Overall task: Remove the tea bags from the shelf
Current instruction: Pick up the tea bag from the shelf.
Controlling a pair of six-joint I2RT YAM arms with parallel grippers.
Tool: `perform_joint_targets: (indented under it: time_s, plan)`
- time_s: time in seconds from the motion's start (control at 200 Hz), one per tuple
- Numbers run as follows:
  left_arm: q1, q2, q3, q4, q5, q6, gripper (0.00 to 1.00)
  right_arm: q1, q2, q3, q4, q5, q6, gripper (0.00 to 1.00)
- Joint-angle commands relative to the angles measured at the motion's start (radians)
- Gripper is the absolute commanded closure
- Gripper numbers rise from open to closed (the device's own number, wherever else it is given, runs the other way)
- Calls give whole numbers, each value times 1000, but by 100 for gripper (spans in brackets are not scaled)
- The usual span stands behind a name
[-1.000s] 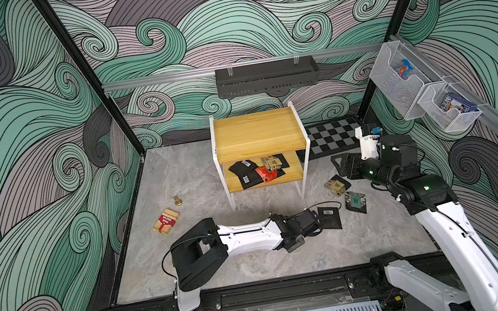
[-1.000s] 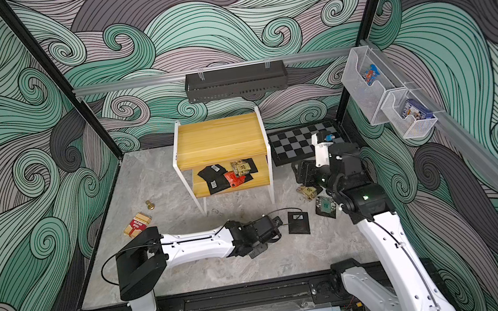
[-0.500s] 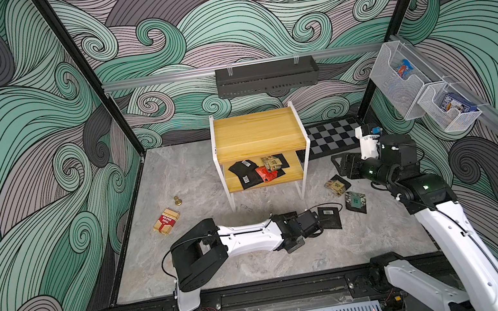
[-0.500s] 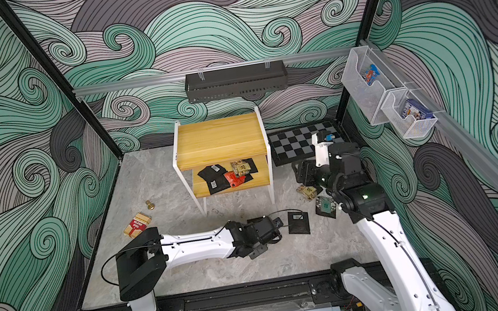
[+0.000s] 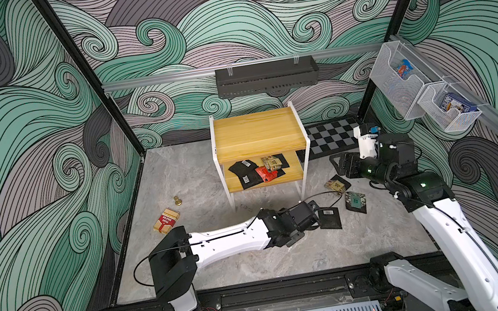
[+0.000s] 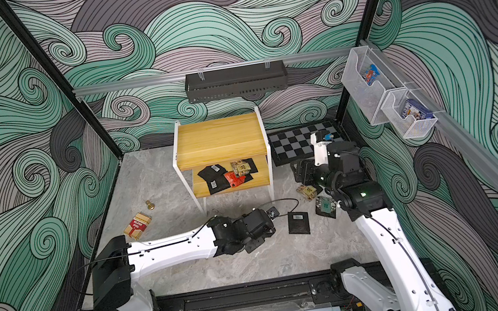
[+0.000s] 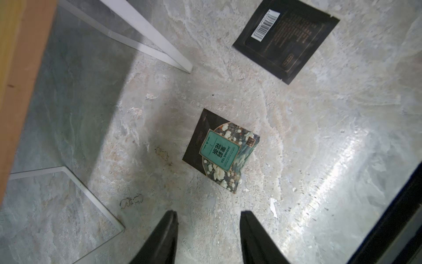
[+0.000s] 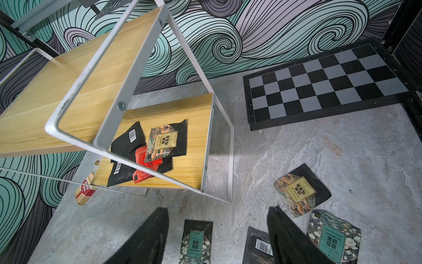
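"Tea bags point(image 5: 259, 172), in the top views?"
"In both, a pile sits on the lower board point(image 5: 293, 173) of the shelf point(image 5: 256, 135). More lie on the floor point(image 5: 197, 178) beside the shelf."
"Left wrist?"
"The left gripper point(image 7: 207, 214) shows jaws partly apart and empty. A jasmine bag point(image 7: 220, 150) lies just ahead of the tips and a barcode bag point(image 7: 285, 38) lies beyond it, both on the floor."
"Right wrist?"
"The right gripper point(image 8: 217, 210) shows jaws wide, holding nothing. Four bags lie on the floor near it; the pile on the lower board is farther off."
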Motion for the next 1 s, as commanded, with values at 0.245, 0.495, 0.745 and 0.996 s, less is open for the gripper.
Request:
perform_joint_targets:
  time_s: [0.245,0.495,0.745,0.996]
  plan:
    - [45,-269,-16,-144,49,-141,49,-6,11,-24,29,-53,32,26]
    - [148,-490,-153,-151,72,-253,48,-10,36,-62,46,-100,61,26]
    - [375,-714,-267,-182,186,-373,43,-11,65,-63,69,-128,81,26]
    - [608,-777,-310,-169,391,-448,40,-11,82,-83,100,-175,109,26]
